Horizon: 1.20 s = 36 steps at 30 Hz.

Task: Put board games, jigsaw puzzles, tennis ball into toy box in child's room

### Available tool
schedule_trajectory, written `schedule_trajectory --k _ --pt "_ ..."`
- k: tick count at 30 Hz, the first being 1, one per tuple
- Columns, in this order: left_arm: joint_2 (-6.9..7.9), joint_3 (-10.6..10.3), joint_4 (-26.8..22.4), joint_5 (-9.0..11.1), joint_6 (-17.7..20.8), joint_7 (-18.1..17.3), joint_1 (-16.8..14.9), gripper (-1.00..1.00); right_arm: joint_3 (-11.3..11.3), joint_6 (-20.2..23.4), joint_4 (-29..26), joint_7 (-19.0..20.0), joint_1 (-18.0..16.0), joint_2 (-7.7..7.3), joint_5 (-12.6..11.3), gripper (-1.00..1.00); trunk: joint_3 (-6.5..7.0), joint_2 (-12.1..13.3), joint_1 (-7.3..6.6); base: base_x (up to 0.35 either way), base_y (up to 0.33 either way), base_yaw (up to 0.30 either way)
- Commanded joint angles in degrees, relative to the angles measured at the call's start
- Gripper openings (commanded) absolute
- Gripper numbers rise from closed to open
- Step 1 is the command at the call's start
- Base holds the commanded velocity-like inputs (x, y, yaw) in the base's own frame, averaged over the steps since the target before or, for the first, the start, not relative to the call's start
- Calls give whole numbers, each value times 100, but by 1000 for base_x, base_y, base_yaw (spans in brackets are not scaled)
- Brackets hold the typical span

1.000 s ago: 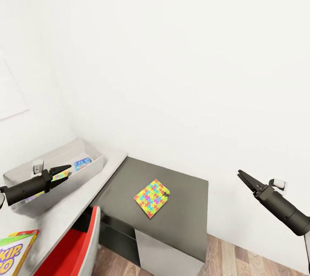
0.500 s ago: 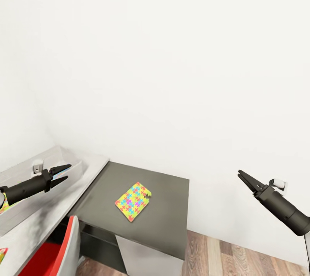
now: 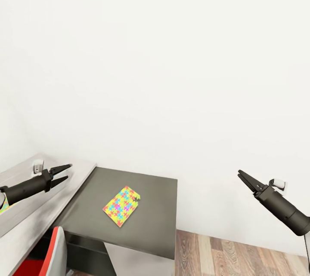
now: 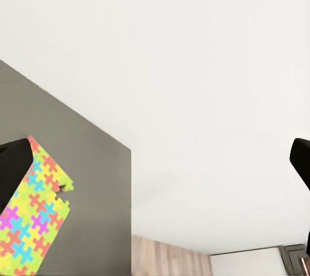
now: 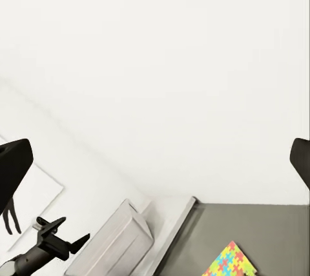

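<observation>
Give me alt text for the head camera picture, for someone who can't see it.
A colourful jigsaw puzzle lies flat on a low dark grey top joined to a paler desk, against a white wall. The left gripper hovers open over the desk, the right gripper over wood floor. A red chair sits lowest left.

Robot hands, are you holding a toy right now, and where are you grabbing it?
No toy is held. The left gripper and right gripper are open in the air, and the jigsaw puzzle lies alone on the dark table.

Your head camera looked down from afar; both wrist cameras shared the jigsaw puzzle (image 3: 122,206) on the table's (image 3: 150,224) dark end.
</observation>
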Motion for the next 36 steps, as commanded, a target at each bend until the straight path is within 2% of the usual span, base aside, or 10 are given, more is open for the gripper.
schedule_trajectory --k 1,16,28,36 --pt "1 7 0 -8 23 -19 -4 100 -4 29 1 10 -7 2 -9 100 -5 -12 4 0 0 -208" --pt "-3 -2 0 -8 23 -19 -2 100 -4 29 1 9 -7 5 -13 100 102 -12 4 0 0 -196" --pt "-6 -11 0 -8 23 -19 -4 100 -11 29 1 10 -7 6 -14 100 113 -12 4 0 0 -25" --pt "-8 -16 0 -8 23 -19 -4 100 -12 40 6 -1 -7 -48 -35 100 79 -12 4 0 0 0"
